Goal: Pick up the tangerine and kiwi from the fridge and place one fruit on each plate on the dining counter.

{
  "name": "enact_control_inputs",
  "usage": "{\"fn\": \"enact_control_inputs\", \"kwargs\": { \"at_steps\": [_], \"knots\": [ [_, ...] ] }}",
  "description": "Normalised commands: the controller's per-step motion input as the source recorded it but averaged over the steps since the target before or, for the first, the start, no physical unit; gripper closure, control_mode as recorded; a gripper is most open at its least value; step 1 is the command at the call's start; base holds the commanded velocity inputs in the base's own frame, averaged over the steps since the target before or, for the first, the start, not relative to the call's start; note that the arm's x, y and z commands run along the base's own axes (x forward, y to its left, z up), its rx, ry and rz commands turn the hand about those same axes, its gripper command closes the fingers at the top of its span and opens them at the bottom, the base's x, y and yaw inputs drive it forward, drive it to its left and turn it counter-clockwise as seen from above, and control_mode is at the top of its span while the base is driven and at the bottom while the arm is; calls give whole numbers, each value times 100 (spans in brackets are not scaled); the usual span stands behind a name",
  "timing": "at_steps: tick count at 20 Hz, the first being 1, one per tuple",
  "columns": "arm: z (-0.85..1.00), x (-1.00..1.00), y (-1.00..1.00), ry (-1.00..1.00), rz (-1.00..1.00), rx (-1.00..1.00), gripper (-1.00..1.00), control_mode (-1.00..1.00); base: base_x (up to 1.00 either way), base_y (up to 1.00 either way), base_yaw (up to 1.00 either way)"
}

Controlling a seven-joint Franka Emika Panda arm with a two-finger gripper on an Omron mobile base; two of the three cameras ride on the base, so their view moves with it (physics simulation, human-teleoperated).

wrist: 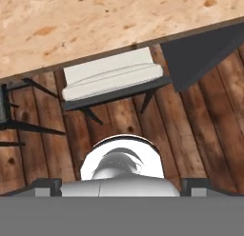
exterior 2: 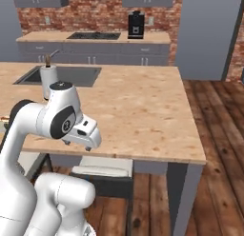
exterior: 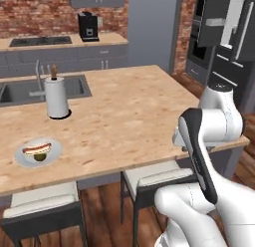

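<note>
kiwi (exterior: 40,157) on plate (exterior: 52,156) beside sausage bun (exterior: 37,149), far left of dining counter (exterior: 129,111). no tangerine visible. fridge (exterior: 234,52) to the right, door ajar. gripper (exterior 2: 82,143) folded at counter's near edge, facing down toward stool (wrist: 112,80); jaw state cannot be told.

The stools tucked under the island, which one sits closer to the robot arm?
The right stool, tucked under the dining counter just beside the arm; the left stool sits farther off, below the plate.
</note>
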Motion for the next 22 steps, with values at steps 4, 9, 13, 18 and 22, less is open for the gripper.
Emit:
{"fn": "enact_control_inputs", "kwargs": {
  "at_steps": [4,9,13,18,22],
  "knots": [
    [0,0,0,0,0,0,-100,100,-7,-100,0],
    [0,0,0,0,0,0,-100,100,0,-100,3],
    [0,0,0,0,0,0,-100,100,0,-100,1],
    [0,0,0,0,0,0,-100,100,7,-100,5],
    [0,0,0,0,0,0,-100,100,33,-100,14]
  ]
}}
